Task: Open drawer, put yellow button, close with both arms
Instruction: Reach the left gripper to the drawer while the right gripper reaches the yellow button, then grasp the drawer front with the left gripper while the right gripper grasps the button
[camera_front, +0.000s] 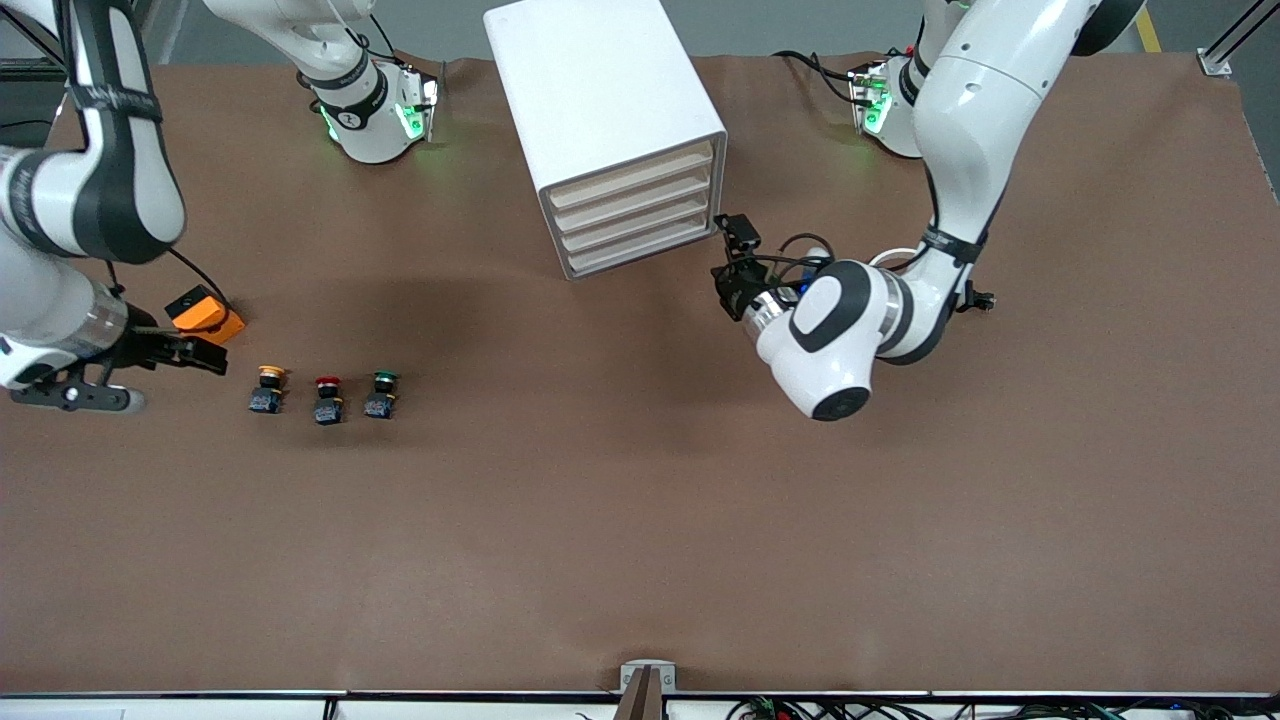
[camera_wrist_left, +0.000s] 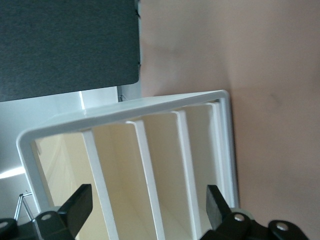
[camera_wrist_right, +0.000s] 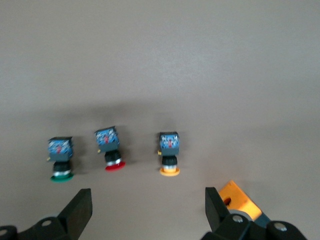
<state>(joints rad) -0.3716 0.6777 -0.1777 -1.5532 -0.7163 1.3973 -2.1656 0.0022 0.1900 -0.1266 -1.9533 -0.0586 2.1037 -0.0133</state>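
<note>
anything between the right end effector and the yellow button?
Nothing. In the front view, only bare brown table separates the open right end effector from the yellow button; the right wrist view shows the same.

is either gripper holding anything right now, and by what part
Nothing is held. The left gripper is open at the cabinet front; the right gripper is open beside the yellow button.

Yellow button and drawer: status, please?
Left gripper open, facing closed top drawer. Right gripper open beside yellow-capped push-button. Nothing held. Nothing in the way.
</note>
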